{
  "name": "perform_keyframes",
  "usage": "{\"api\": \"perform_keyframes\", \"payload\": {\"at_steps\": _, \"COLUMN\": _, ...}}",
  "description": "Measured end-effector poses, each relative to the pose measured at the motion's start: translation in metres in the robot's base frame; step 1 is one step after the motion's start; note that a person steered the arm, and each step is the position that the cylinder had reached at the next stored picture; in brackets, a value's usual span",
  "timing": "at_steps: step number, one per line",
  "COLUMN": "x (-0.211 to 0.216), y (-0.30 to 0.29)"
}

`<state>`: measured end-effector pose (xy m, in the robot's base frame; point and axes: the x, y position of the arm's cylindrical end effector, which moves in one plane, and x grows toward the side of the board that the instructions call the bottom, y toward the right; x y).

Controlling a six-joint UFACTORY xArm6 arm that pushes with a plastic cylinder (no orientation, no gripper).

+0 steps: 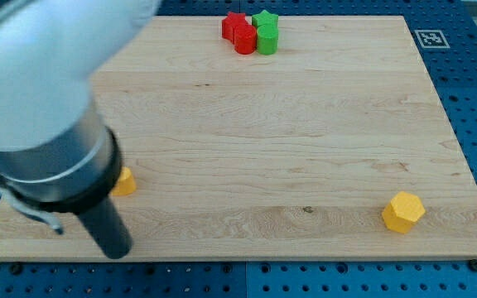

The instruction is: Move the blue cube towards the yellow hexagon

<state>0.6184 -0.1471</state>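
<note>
The yellow hexagon (403, 212) lies near the board's bottom right corner. No blue cube shows in the camera view; the large blurred arm covers the board's left side and could hide it. My dark rod comes down from the arm at the bottom left, and my tip (115, 252) rests near the board's bottom edge, far to the left of the yellow hexagon. A second yellow block (125, 181) peeks out from behind the arm just above and right of my tip; its shape is partly hidden.
A red star (234, 22), a red cylinder (245, 40), a green star (264, 17) and a green cylinder (267, 40) cluster at the board's top edge. The wooden board (288, 141) sits on a blue perforated table.
</note>
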Motion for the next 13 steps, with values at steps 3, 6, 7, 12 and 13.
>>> {"api": "perform_keyframes", "payload": {"at_steps": 3, "x": -0.036, "y": -0.044}}
{"api": "perform_keyframes", "payload": {"at_steps": 6, "x": -0.007, "y": -0.157}}
{"api": "perform_keyframes", "payload": {"at_steps": 7, "x": -0.022, "y": -0.157}}
{"api": "perform_keyframes", "payload": {"at_steps": 12, "x": -0.084, "y": -0.12}}
{"api": "perform_keyframes", "payload": {"at_steps": 13, "x": -0.084, "y": -0.113}}
